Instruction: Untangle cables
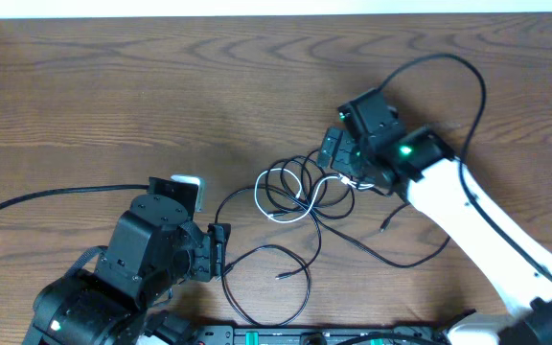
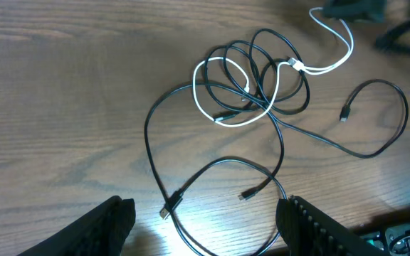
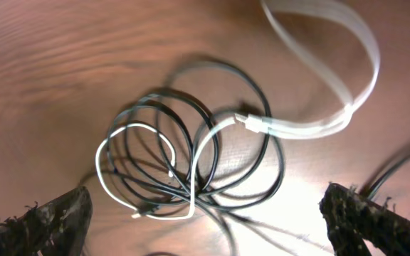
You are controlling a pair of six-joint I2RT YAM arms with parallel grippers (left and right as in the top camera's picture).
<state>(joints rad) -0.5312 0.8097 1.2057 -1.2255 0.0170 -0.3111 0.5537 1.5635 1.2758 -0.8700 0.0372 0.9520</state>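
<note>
Right claw (image 3: 205, 217) is hanging spread over the cables (image 1: 293, 192), which are lying tangled on the table (image 1: 113, 96); I'm seeing my left claw (image 2: 208, 224) spread too, gripping nothing.

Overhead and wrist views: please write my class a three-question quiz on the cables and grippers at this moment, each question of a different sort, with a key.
1. True or false: the white cable lies well apart from the black cables.
2. Pick one. The right gripper is: A, shut on a plug; B, open above the coil; C, out of every view.
3. Short answer: which is nearer the coil, the right gripper or the left gripper?

Key: 1 false, it threads through the black loops. 2 B. 3 the right gripper.
</note>
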